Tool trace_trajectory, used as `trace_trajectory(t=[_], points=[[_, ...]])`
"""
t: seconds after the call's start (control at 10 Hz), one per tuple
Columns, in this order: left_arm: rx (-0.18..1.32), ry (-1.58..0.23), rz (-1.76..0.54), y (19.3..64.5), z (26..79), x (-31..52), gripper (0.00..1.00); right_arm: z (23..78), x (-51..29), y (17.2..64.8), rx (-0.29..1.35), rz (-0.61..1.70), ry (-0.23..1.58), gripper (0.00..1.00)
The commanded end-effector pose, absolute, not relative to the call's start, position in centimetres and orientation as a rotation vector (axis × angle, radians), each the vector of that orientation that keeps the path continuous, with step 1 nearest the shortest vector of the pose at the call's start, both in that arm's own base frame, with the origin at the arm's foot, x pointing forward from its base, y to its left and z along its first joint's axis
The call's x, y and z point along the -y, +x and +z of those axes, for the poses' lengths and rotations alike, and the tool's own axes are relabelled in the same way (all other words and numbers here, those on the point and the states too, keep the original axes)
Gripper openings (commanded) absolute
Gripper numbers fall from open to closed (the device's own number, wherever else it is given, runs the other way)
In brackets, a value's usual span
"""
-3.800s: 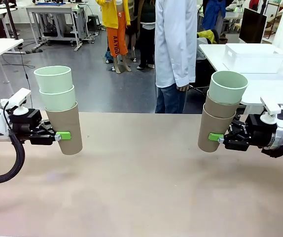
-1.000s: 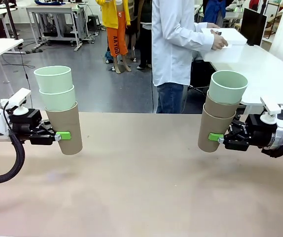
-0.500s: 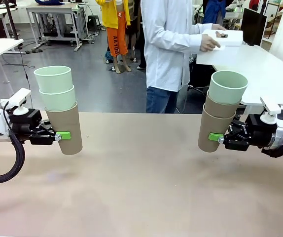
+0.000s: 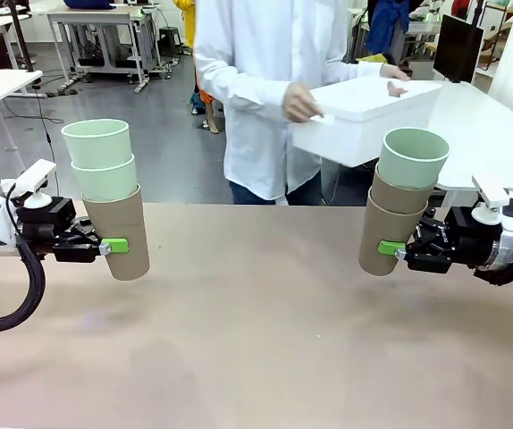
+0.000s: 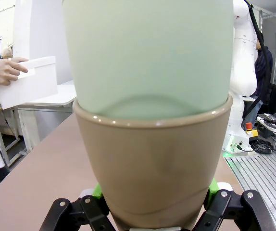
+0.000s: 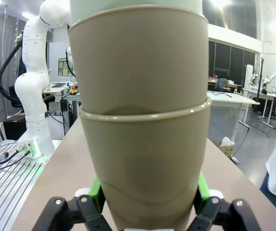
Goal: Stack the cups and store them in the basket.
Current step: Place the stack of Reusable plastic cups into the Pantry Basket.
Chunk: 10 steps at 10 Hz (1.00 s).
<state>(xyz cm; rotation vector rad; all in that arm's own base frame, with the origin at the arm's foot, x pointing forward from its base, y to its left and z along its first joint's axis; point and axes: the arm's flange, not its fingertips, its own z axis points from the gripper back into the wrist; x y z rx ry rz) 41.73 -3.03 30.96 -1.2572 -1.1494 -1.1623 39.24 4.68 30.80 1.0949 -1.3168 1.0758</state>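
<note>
Two cup stacks [image 4: 106, 192] [image 4: 401, 201] clamped in left claw [image 4: 116, 246], right claw [image 4: 387, 248]; basket [image 4: 364, 121] in person's hands [image 4: 301, 104].

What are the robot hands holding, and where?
Left gripper grips its cup stack low on the bottom brown cup; right gripper likewise, its own stack.

Six cups [image 4: 105, 181] are showing, nested as two stacks of three. The left stack [image 4: 109, 192] is holding two mint green cups [image 4: 96, 141] over one brown cup [image 4: 118, 234]. The right stack [image 4: 399, 201] is holding one mint green cup over two brown cups. Totals are running at three mint green, three brown. One white basket [image 4: 364, 121] is being carried by one person [image 4: 256, 89], two hands [image 4: 301, 104] on it. Two pairs of jaws are gripping, one per stack. Several tables are showing.
</note>
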Motion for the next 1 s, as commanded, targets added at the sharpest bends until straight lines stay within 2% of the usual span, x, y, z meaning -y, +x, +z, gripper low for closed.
trace_trajectory(t=[0.0, 0.9], points=[[1.158, -1.261, -1.168, 41.78, 31.47, 3.01, 0.85, 31.2, -4.63, 39.28, 1.333, 1.079, 1.094, 0.87], [1.158, -1.261, -1.168, 41.78, 31.47, 3.01, 0.85, 31.2, -4.63, 39.28, 1.333, 1.079, 1.094, 0.87]])
